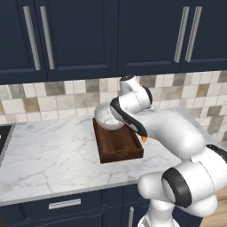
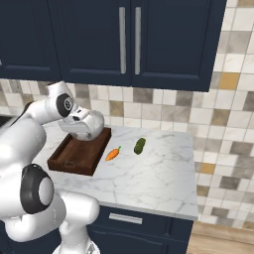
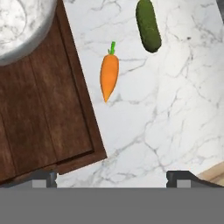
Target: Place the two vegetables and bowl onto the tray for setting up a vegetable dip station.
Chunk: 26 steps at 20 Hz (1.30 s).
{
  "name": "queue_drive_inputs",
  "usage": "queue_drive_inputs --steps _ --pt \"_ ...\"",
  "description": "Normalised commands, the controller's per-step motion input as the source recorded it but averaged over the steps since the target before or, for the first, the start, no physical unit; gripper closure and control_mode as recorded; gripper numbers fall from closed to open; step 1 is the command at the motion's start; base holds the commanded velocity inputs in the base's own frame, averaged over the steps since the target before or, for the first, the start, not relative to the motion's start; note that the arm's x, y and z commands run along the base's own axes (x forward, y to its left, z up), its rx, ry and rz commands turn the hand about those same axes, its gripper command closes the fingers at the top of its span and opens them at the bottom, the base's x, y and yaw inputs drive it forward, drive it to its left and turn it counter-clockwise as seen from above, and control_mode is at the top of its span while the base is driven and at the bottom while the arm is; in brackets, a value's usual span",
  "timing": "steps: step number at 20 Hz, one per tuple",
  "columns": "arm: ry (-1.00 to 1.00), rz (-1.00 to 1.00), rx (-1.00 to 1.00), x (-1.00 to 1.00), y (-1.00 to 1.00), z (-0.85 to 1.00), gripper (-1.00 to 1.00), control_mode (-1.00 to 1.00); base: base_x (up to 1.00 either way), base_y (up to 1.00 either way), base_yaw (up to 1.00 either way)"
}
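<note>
Item: carrot [image 3: 109,75], small, orange, lying on the marble counter [image 3: 175,109] just beside the wooden tray [image 3: 48,109], cucumber [image 3: 148,25] near it. Bowl [image 3: 22,26] already on tray. Gripper [image 3: 112,179] above, jaws wide apart, empty. Carrot likely light, stiff, smooth; grasp across its thick middle.

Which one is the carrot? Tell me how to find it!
Look at the white marble counter, just right of the brown wooden tray. The carrot lies there beside a dark green cucumber. It's the orange, pointy one with a little green top.
</note>
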Motion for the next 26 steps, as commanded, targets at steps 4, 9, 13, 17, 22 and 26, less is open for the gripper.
queue_drive_inputs --steps 4,9,13,17,22,26 --pt "-0.01 -0.04 0.1 0.05 -0.41 -0.07 -1.0 -1.0 0.0 0.0 0.0" --pt "-0.03 0.0 0.13 0.05 -0.35 -0.17 -1.0 -1.0 0.0 0.0 0.0" --pt "0.0 0.0 0.01 0.19 -0.29 -0.2 -1.0 -1.0 0.0 0.0 0.0" --pt "0.01 0.0 0.01 0.21 -0.28 -0.25 -1.0 -1.0 0.0 0.0 0.0" --pt "0.0 0.0 0.05 0.24 -0.21 -0.26 -1.0 -1.0 0.0 0.0 0.0" --pt "0.0 0.0 0.07 0.27 -0.15 -0.3 -1.0 -1.0 0.0 0.0 0.0"
